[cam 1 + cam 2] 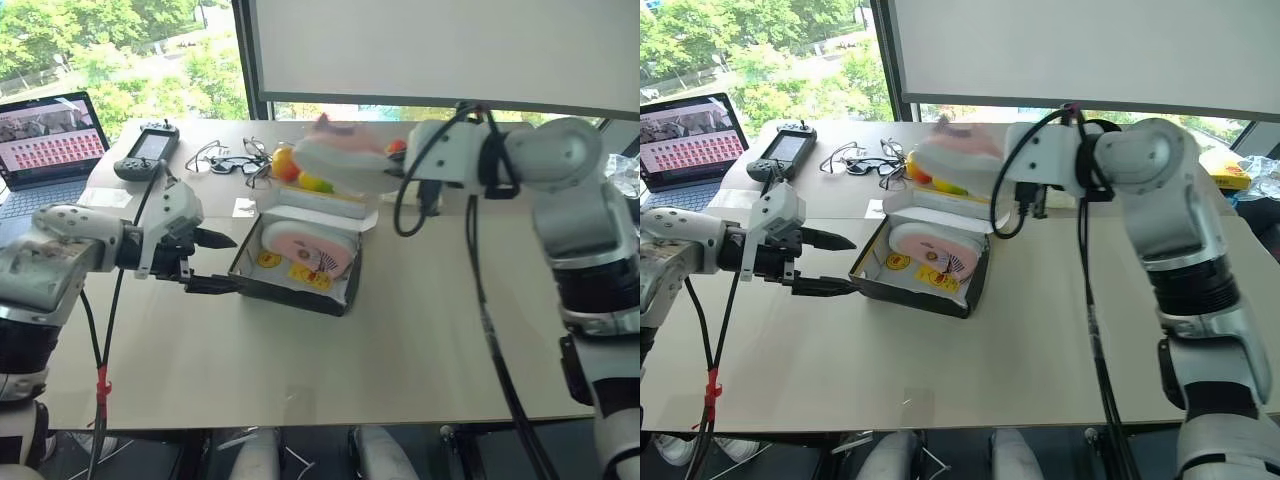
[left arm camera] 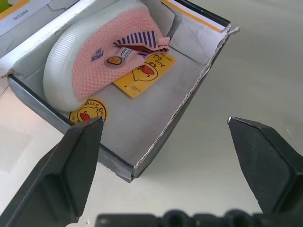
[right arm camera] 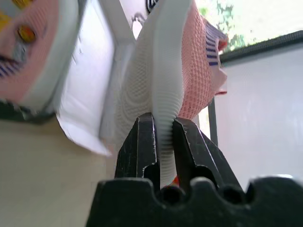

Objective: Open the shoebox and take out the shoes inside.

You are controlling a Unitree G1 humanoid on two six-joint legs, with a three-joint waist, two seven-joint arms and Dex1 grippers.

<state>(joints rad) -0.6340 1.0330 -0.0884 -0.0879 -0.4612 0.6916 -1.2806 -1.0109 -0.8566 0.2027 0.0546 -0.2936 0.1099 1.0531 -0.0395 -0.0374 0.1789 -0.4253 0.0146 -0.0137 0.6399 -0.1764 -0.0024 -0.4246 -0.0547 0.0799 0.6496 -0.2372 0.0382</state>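
Note:
The shoebox [image 1: 262,284] lies open at the middle of the table, dark-sided and white inside, with its lid [image 1: 322,206] leaning back on the far side. One pink shoe [image 1: 310,246] with a white sole lies in it beside yellow duck tags [image 2: 142,75]. My right gripper [image 3: 161,122] is shut on the sole edge of the other pink shoe [image 1: 338,158], held in the air above the box's far side. My left gripper [image 1: 224,263] stands open at the box's near left corner, its fingers either side of that corner in the left wrist view [image 2: 163,125].
A laptop [image 1: 45,140] sits at the far left of the table. A handheld controller [image 1: 148,152] and glasses [image 1: 228,160] lie behind the box. Small colourful items [image 1: 290,168] rest behind the lid. A window wall runs along the table's far edge.

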